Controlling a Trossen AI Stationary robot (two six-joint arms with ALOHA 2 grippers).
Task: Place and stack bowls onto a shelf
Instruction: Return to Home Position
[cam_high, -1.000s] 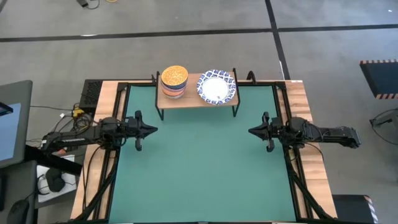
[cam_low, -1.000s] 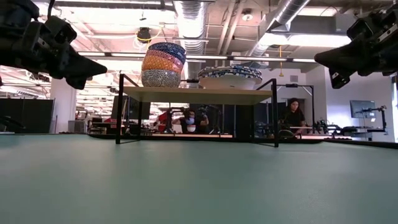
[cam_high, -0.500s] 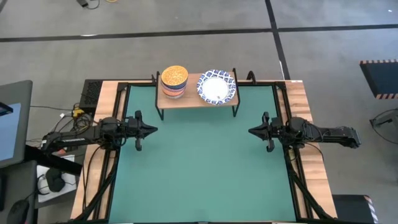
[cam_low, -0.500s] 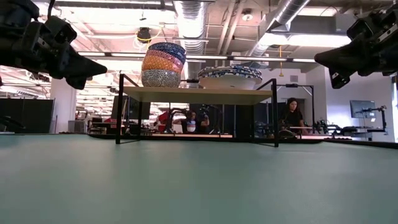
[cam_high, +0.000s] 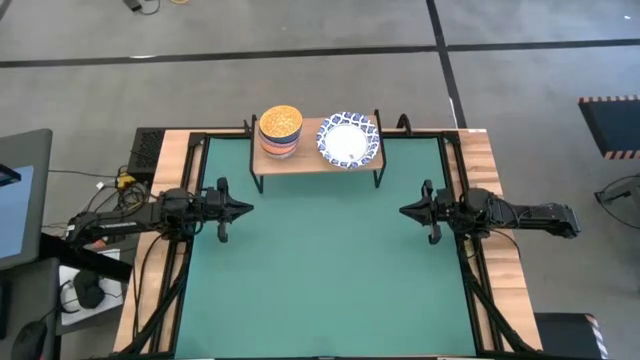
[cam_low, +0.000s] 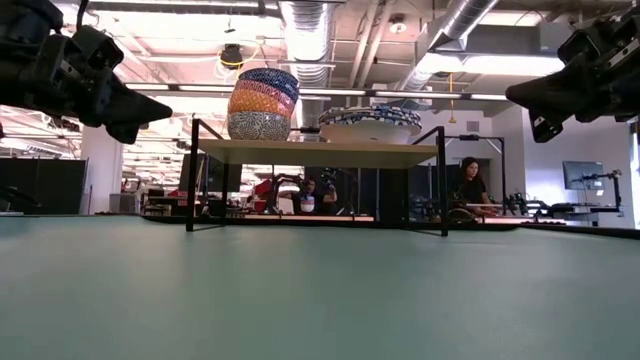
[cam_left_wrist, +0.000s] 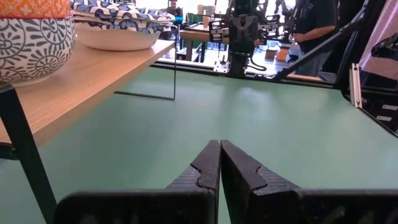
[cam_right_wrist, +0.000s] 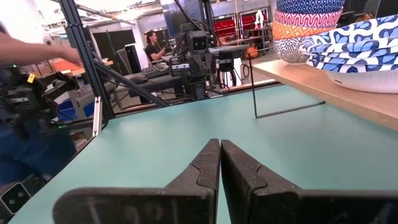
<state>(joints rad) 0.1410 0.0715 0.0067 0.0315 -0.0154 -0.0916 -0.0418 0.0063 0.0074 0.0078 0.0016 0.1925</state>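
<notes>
The shelf (cam_high: 318, 158), a light wooden plank on thin black legs, stands at the table's far edge. On its left part the small bowls (cam_high: 280, 130) sit nested in one stack, yellow-orange on top; the low view shows the patterned stack (cam_low: 262, 103). On its right part the wide white bowls with blue lattice rims (cam_high: 348, 139) sit stacked. My left gripper (cam_high: 250, 209) hovers shut above the table's left side, and my right gripper (cam_high: 402, 211) hovers shut above the right side. Both point toward the table's middle and hold nothing.
The green table (cam_high: 320, 290) lies between the two arms. Black frame rails and wooden borders (cam_high: 490, 170) run along its sides. A monitor (cam_high: 15, 200) stands off the left edge. People sit in the room beyond the shelf (cam_low: 470, 185).
</notes>
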